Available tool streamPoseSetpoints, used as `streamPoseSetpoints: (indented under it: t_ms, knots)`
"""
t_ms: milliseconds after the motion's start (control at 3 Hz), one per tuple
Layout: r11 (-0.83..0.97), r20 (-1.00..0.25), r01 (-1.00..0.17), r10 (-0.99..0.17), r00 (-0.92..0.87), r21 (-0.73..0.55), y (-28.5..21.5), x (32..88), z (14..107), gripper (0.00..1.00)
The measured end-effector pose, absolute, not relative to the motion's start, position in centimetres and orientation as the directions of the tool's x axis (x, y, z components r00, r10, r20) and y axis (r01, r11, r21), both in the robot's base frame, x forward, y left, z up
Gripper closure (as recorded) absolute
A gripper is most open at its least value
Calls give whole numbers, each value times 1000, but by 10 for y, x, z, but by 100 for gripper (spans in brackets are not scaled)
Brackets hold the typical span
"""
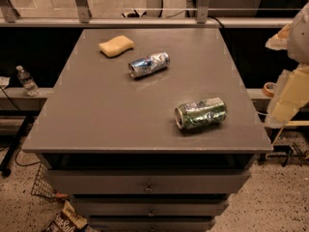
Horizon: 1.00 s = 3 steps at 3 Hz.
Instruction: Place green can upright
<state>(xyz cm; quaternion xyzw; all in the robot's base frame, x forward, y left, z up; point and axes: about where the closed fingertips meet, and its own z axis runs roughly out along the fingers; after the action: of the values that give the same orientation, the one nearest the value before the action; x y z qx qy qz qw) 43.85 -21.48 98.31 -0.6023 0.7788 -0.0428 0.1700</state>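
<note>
Green can (201, 113) lying on its side near the table's (96, 105) front right corner.
The gripper (286, 105) is being held beyond the table's right edge, apart from the can and to its right; it is open.

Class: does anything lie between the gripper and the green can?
Nothing visible. The gripper hangs beyond the right edge of the table; the green can lies on its side near it. The blue can and sponge lie farther back, off that path.

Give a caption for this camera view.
Green can on its side on the table, gripper at the frame's right edge.
</note>
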Motion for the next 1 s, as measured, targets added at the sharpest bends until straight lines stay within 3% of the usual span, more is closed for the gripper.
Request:
streamPoseSetpoints:
  t_ms: [333,1000]
  knots:
    - [271,-213,-923,-953,-216,-272,-215,438,983,0]
    - [107,-220,-960,-974,-50,-258,-149,474,956,0]
